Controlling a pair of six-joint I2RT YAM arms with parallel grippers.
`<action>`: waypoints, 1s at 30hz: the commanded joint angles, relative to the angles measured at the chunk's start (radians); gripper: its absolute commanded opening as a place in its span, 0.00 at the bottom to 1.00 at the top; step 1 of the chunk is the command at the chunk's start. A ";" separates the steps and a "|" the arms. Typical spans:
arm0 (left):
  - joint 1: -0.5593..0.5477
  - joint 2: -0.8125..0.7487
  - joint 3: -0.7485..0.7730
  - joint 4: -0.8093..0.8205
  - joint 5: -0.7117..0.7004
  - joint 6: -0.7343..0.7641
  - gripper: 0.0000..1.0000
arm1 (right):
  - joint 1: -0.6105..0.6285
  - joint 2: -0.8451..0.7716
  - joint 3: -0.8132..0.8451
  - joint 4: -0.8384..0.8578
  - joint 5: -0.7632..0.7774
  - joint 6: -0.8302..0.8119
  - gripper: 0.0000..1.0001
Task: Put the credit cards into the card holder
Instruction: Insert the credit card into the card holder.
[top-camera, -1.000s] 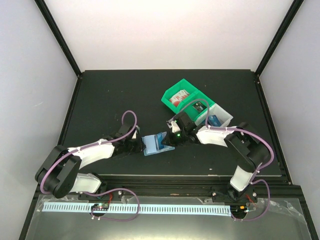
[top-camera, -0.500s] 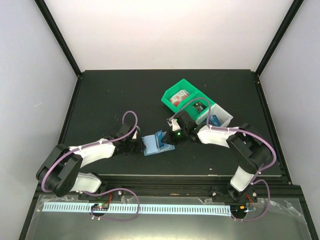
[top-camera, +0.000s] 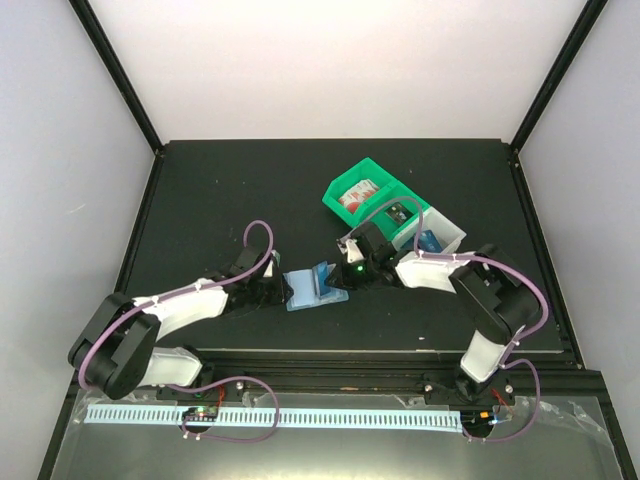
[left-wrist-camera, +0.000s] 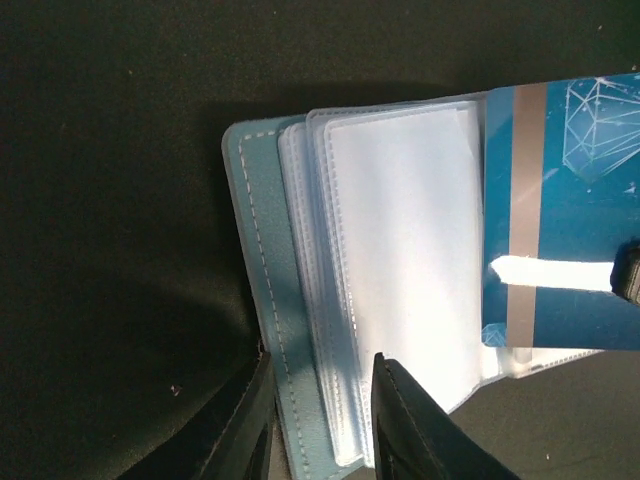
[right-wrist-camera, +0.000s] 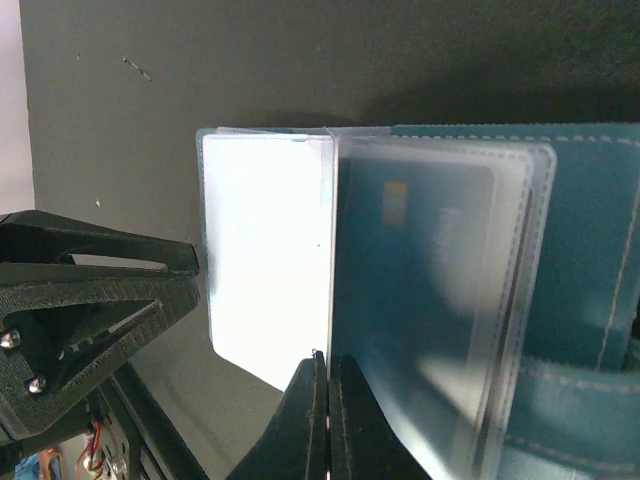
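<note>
Card holder (top-camera: 317, 285) lies open on tabletop (top-camera: 250, 190); one card (right-wrist-camera: 420, 300) appears tucked in its clear sleeve (right-wrist-camera: 520, 300), right fingers (right-wrist-camera: 305, 420) pinched shut at that edge. Left fingers (left-wrist-camera: 410, 430) narrowly parted astride its cover. Loading looks partly done.

Looking at a robotics lab test cell, not a home or a shop. Seeing plain white panels (top-camera: 330, 60) closing in the back and both sides, black frame struts (top-camera: 115, 70) running up the corners, and a matte black worktop (top-camera: 250, 190) lying between them. Noting the left arm (top-camera: 185, 300) and the right arm (top-camera: 440, 270) trailing purple cables (top-camera: 262, 235) and ending in the left end effector (top-camera: 283, 290) and the right end effector (top-camera: 345, 272). Spotting a green plastic bin (top-camera: 360, 185) and a white plastic bin (top-camera: 445, 232) standing side by side.
</note>
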 joint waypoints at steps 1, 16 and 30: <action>-0.007 0.035 0.018 0.012 -0.015 0.003 0.29 | -0.004 0.045 -0.005 0.055 -0.062 0.016 0.01; -0.023 0.066 0.005 0.017 -0.037 -0.007 0.21 | -0.004 0.091 -0.056 0.173 -0.150 0.123 0.01; -0.027 0.061 -0.003 0.024 -0.032 -0.013 0.21 | 0.017 0.104 -0.096 0.226 -0.113 0.185 0.01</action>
